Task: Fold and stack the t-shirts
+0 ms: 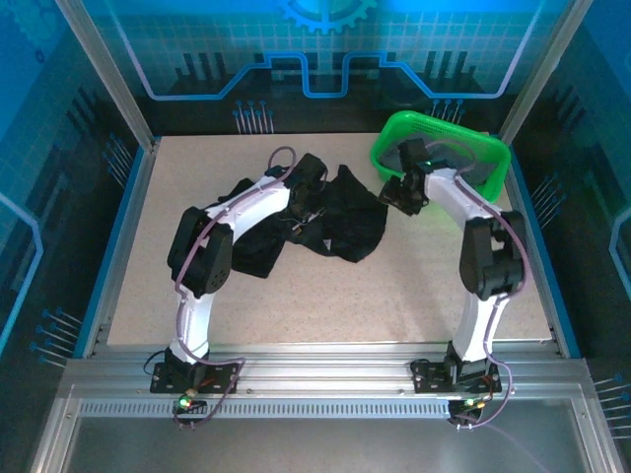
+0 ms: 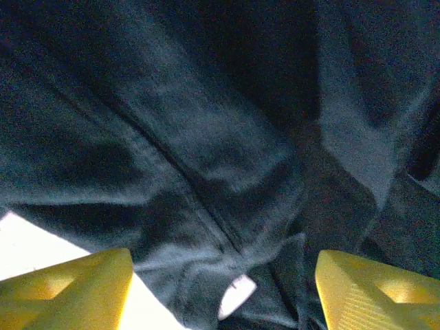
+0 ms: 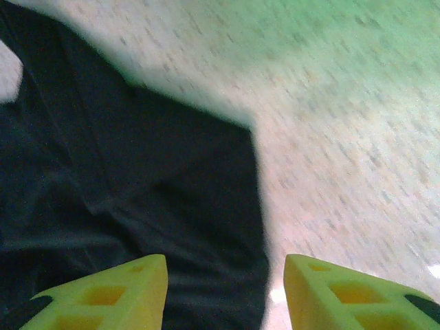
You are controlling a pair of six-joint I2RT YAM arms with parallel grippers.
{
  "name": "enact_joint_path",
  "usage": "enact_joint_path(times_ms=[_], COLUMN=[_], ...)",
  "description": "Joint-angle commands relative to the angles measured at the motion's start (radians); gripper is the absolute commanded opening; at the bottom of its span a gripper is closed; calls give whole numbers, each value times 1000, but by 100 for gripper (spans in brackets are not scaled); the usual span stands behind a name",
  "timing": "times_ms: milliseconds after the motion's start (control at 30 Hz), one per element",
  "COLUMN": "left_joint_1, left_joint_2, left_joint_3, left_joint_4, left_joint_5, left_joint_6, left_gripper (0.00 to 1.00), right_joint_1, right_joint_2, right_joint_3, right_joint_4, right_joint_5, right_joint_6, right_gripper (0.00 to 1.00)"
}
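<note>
Two grippers, both open with nothing pinched: my left gripper [image 2: 223, 295] is spread wide and low over the crumpled black t-shirt [image 1: 345, 232] mid-frame in the top view, and my right gripper [image 3: 227, 297] is narrower, hovering at the shirt's right edge where cloth meets bare table [image 3: 344, 137]. The shirt's a bunched heap, not flat, so I read this placement as two separate pick points for spreading it before any fold. Green basket [image 1: 386, 138] sits upper right with something dark inside — can't tell what.
</note>
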State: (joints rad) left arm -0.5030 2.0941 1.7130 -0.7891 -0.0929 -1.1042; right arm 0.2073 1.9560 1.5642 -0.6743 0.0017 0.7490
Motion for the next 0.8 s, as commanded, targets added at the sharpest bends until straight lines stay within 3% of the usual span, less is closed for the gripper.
enact_joint_path(times_ms=[0, 133, 233, 433, 600, 667, 733, 767], left_joint_1=[39, 98, 135, 167, 199, 197, 181, 170], left_joint_2=[28, -35, -144, -408, -593, -623, -601, -576], left_joint_3=[-18, -159, -302, -593, -749, -740, -687, -650], left_joint_4=[-47, 7, 64, 194, 297, 298, 281, 272], left_joint_5=[-46, -45, -39, -29, 19, 36, 60, 68], left_joint_6=[-57, -50, -38, -22, -31, -30, -38, -44], left_gripper=[53, 19, 4, 0, 0, 20, 49, 56], right_joint_1=[-10, -47, -95, -137, -74, -43, -10, 1], right_joint_2=[134, 253, 302, 300, 193, 116, 21, -20], right_joint_3=[151, 313, 378, 410, 329, 231, 84, 19], right_joint_4=[12, -37, -68, -82, -90, -77, -22, 7], right_joint_5=[-25, 1, 24, -7, -60, -72, -91, -106], right_joint_6=[31, 78, 96, 41, -37, -31, -4, 15], right_gripper=[48, 45, 44, 41, 43, 45, 48, 49])
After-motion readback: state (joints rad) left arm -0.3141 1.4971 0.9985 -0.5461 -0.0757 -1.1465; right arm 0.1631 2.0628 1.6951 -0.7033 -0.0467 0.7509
